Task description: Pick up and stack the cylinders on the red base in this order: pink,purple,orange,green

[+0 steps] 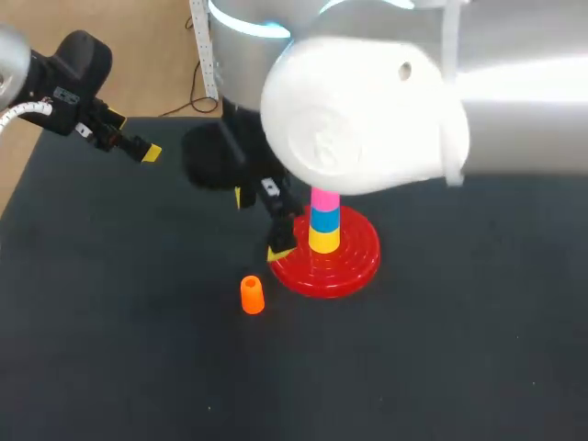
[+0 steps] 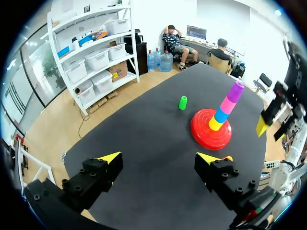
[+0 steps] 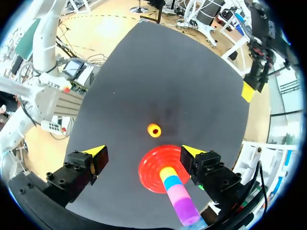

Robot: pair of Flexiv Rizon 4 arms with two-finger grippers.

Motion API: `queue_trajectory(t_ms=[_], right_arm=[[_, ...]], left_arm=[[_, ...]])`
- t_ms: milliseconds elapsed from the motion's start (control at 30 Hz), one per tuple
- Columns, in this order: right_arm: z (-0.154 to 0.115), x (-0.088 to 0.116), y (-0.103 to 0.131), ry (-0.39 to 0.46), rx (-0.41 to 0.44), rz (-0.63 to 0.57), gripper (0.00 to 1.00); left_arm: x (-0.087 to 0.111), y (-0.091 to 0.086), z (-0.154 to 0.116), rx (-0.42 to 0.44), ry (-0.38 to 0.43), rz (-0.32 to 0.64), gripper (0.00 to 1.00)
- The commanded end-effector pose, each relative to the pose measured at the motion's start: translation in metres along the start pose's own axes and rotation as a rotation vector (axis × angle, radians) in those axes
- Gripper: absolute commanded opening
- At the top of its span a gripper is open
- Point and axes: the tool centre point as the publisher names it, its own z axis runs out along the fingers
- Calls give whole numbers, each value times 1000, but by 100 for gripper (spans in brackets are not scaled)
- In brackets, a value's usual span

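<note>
Fingers [image 3: 96, 152] of the right end effector [image 3: 143, 152] stand wide apart and grip nothing. It hangs high over the table [image 3: 144, 72], close beside the red base [image 3: 149, 173]. There is one such base, a round, ridged disc, and six cylinders in all, one of each colour. Four of them are stacked at the base's middle: a yellow cylinder [image 3: 168, 173] at the bottom, then a blue cylinder [image 3: 171, 183], a pink cylinder [image 3: 177, 194], and a purple cylinder [image 3: 186, 211] on top. Ahead of the fingers, the orange cylinder [image 3: 154, 130] stands upright on the table, hollow end up, near the base but not touching it. The green cylinder [image 2: 183, 102] stands alone beyond the base as the left wrist view shows it, apart from the base. The left end effector [image 2: 159, 158] is equally wide open and empty, raised near a corner of the table, well away from the stack.
</note>
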Motion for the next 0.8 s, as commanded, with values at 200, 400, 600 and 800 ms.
queue_trajectory(t_ms=[200, 400, 600, 800], right_arm=[[28, 7, 2, 25, -3, 46, 100], [28, 7, 2, 25, -3, 46, 100], [28, 7, 2, 25, -3, 46, 100], [36, 7, 0, 50, -18, 49, 100]], left_arm=[[0, 0, 0, -1, 1, 0, 100], [0, 0, 0, -1, 1, 0, 100], [0, 0, 0, -1, 1, 0, 100], [0, 0, 0, -1, 1, 0, 100]])
